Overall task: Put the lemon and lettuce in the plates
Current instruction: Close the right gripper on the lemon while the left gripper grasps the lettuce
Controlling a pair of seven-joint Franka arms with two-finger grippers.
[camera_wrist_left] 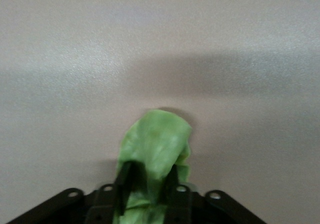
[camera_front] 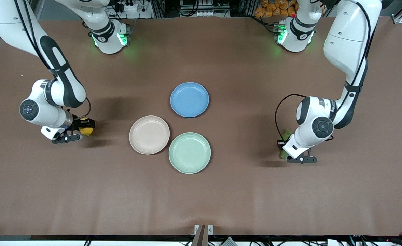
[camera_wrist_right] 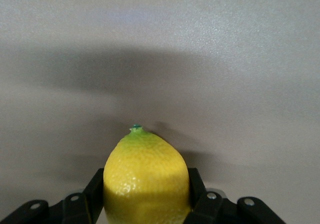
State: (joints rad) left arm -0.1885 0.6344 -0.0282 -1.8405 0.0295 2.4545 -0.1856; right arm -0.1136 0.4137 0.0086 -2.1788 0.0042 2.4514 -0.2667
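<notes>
The brown matte table (camera_front: pixel 221 198) fills almost the whole front view, and a wide bare band of it runs along the lower part of the frame, below the plates. Bare cloth also lies between each gripper and the group of plates in the middle. Three round plates sit there close together: the pale beige-pink plate (camera_front: pixel 149 135) at centre left, the pale mint green plate (camera_front: pixel 189 152) just beside it and lower in the frame, and a blue plate (camera_front: pixel 189 99) above them. All three plates carry nothing. The two white arm bases with green lights stand along the top edge of the frame.

At the middle left of the front view, the right gripper (camera_front: pixel 83 130) is low over the table, well apart from the beige-pink plate. Its black fingers (camera_wrist_right: pixel 95 191) press on both sides of the small oval bright yellow lemon (camera_wrist_right: pixel 146 176), whose greenish pointed tip faces away from the wrist camera.

At the middle right of the front view, the left gripper (camera_front: pixel 282 147) is low over the table, well apart from the mint green plate. Its fingers (camera_wrist_left: pixel 123 179) pinch the green wrinkly lettuce piece (camera_wrist_left: pixel 156 156), which sticks out past the fingertips toward the cloth.
</notes>
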